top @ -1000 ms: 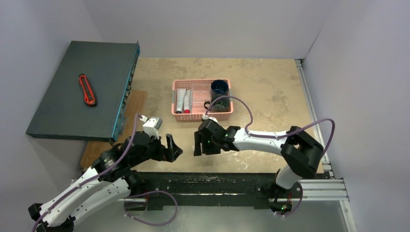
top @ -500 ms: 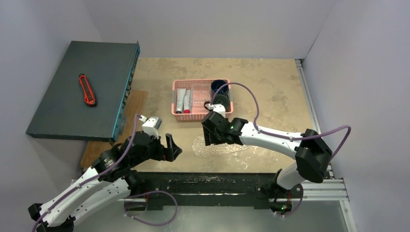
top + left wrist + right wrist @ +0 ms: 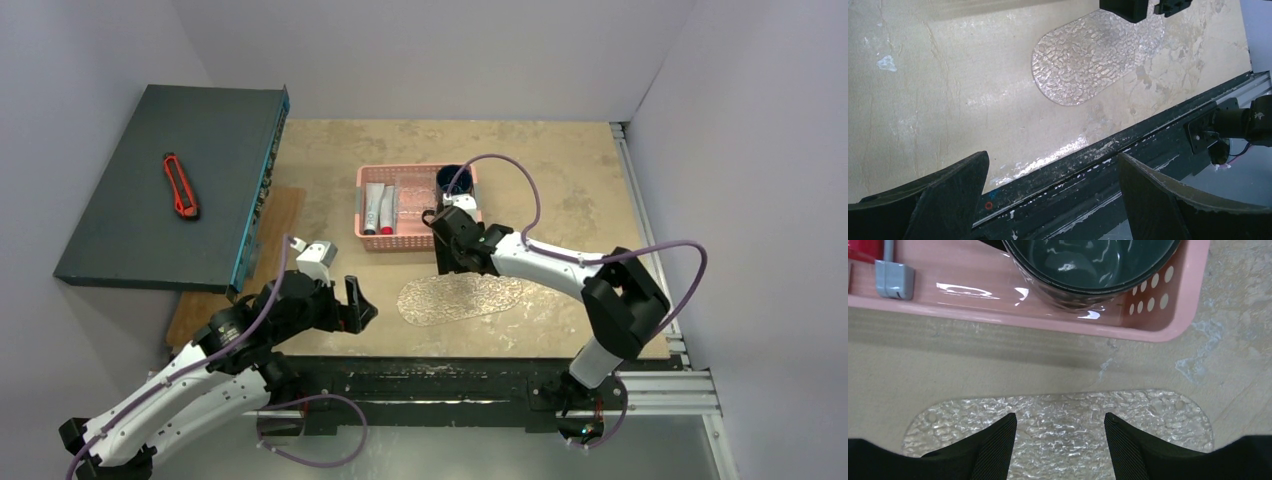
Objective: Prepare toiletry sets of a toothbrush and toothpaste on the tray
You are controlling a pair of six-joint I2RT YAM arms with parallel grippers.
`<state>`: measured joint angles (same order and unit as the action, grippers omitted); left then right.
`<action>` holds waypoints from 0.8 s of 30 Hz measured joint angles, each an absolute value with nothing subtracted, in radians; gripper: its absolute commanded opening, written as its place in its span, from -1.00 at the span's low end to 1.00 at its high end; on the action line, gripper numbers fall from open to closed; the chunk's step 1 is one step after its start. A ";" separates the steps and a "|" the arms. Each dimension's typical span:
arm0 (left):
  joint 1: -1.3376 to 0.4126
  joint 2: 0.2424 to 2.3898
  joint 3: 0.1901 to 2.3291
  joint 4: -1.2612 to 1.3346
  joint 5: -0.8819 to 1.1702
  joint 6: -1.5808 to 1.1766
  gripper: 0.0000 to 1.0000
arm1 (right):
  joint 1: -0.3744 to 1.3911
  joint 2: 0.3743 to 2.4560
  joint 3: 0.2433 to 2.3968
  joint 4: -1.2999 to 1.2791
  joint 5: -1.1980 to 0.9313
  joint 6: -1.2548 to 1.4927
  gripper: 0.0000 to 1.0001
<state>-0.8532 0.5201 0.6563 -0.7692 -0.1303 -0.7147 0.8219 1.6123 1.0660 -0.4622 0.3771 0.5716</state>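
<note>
The clear, bumpy oval tray (image 3: pixel 455 297) lies flat on the table in front of the pink basket (image 3: pixel 418 238). Its near end shows in the left wrist view as the tray (image 3: pixel 1088 60). My right gripper (image 3: pixel 450 266) hovers open and empty over the tray's (image 3: pixel 1148 415) far edge, facing the basket (image 3: pixel 1168 315). A dark green mug (image 3: pixel 1088 265) stands in the basket's near right corner, with a blue mug (image 3: pixel 452 177) behind it. Two silvery tubes, one with a red cap (image 3: pixel 380 210), lie at the basket's left. My left gripper (image 3: pixel 358 305) is open and empty at the table's near edge, left of the tray.
A dark slab (image 3: pixel 170 185) at the left carries an orange utility knife (image 3: pixel 180 186), with a wooden board (image 3: pixel 268 225) beside it. A black rail (image 3: pixel 1128 150) runs along the table's near edge. A small grey piece (image 3: pixel 894 275) lies in the basket.
My right gripper has moved away from the near table edge toward the basket, uncovering the tray, which now lies on the table. The left arm has not moved.
</note>
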 measured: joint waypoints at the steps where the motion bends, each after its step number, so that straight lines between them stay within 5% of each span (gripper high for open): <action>1: -0.853 0.521 0.656 -0.768 -0.130 -0.715 1.00 | 0.817 1.629 1.071 -0.455 0.377 0.566 0.35; 24: -0.853 0.524 0.656 -0.764 -0.130 -0.715 1.00 | 0.749 1.800 1.110 -0.341 0.333 0.514 0.37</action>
<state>-0.8532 0.5243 0.6559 -0.7643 -0.1299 -0.7151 0.7486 1.8004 1.1103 -0.3408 0.3332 0.5140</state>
